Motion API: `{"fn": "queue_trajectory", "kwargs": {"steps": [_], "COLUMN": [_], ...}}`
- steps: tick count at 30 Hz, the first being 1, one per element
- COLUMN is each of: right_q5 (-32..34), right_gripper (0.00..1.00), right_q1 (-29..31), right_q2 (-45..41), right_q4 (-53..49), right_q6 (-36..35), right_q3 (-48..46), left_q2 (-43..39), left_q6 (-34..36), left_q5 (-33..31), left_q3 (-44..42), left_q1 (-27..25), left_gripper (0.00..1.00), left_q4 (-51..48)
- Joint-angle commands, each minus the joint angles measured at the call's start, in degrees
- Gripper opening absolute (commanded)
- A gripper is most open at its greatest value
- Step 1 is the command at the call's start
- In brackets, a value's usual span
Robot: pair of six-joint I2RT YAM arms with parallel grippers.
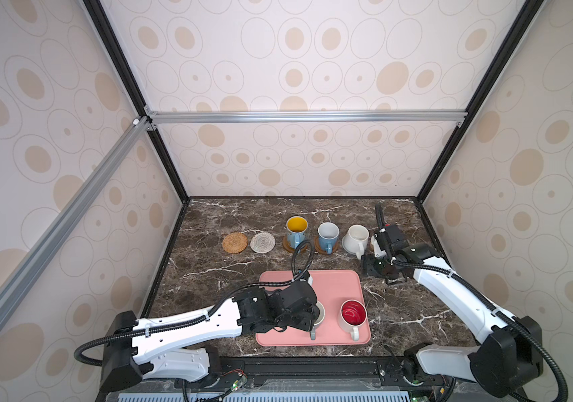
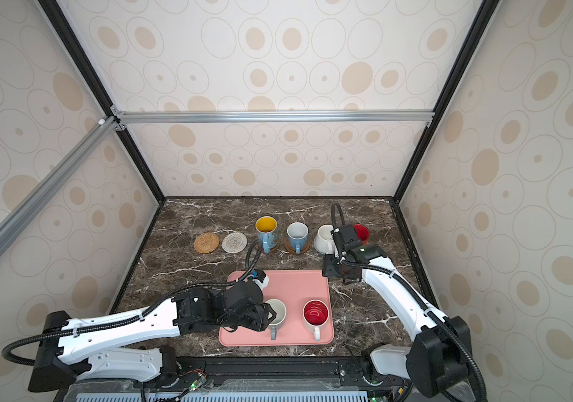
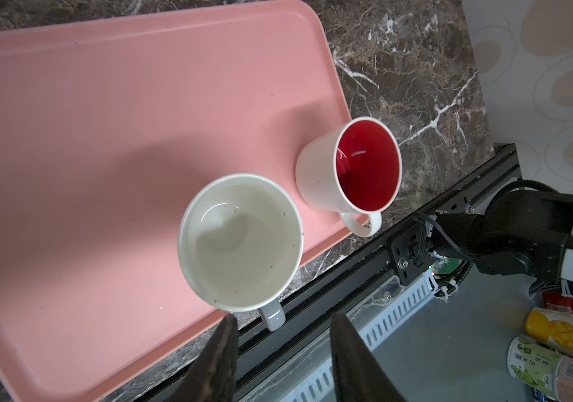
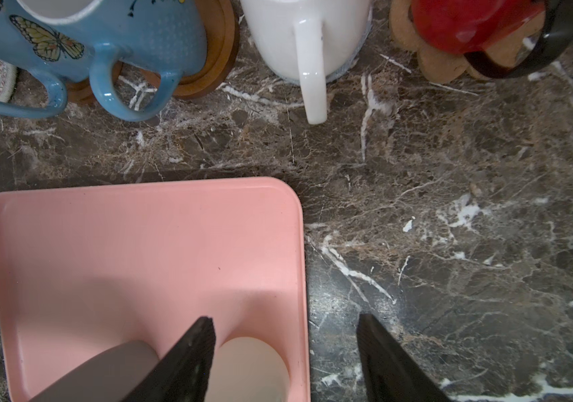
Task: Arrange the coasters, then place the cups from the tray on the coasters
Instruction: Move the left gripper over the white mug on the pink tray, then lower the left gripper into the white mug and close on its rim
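On the pink tray (image 1: 330, 285) stand a grey cup (image 2: 277, 310) with a white inside and a white cup (image 1: 353, 315) with a red inside. My left gripper (image 3: 285, 314) is open just above the grey cup's handle (image 3: 273, 317), gripping nothing. My right gripper (image 4: 285, 316) hangs open and empty over the tray's far right corner. In the back row, the patterned blue cup (image 1: 296, 228) and light blue cup (image 1: 328, 235) sit on brown discs, the white cup (image 1: 356, 238) on a grey-blue mat, and the red cup (image 2: 361, 232) on the paw coaster (image 4: 428, 66). The rattan coaster (image 1: 235, 242) and cream coaster (image 1: 262, 242) are bare.
The dark marble table (image 1: 226, 278) is closed in by patterned walls on three sides. A black rail (image 1: 313, 365) runs along its front edge. Cans and packets (image 3: 553, 348) lie below the table's front in the left wrist view.
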Motion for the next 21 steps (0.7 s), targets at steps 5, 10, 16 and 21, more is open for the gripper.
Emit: {"fn": "queue_trajectory", "kwargs": {"steps": [5,10,16,21], "right_q5": [-0.3,-0.7,-0.7,-0.3], "right_gripper": [0.69,0.69,0.69,0.68], "right_q1": [-0.2,-0.2,-0.2,-0.3], "right_q2": [0.7,1.2,1.2,0.7], "right_q4": [0.0,0.0,-0.2,-0.2], "right_q6": [-1.2,-1.5,-1.9,-2.0], "right_q3": [0.7,0.7,0.8,0.3], "left_q2": [0.7,3.1,5.0,5.9], "left_q6": [-4.4,-5.1,-6.8,-7.2], "left_q5": [0.9,1.2,0.7,-0.4], "left_q3": [-0.6,-0.5,-0.9,-1.4], "left_q1": [-3.5,-5.3,-6.1,-6.1], "left_gripper": [0.45,0.45,0.45,0.45], "left_q4": [-2.6,-1.9,-2.5,-3.0]}}
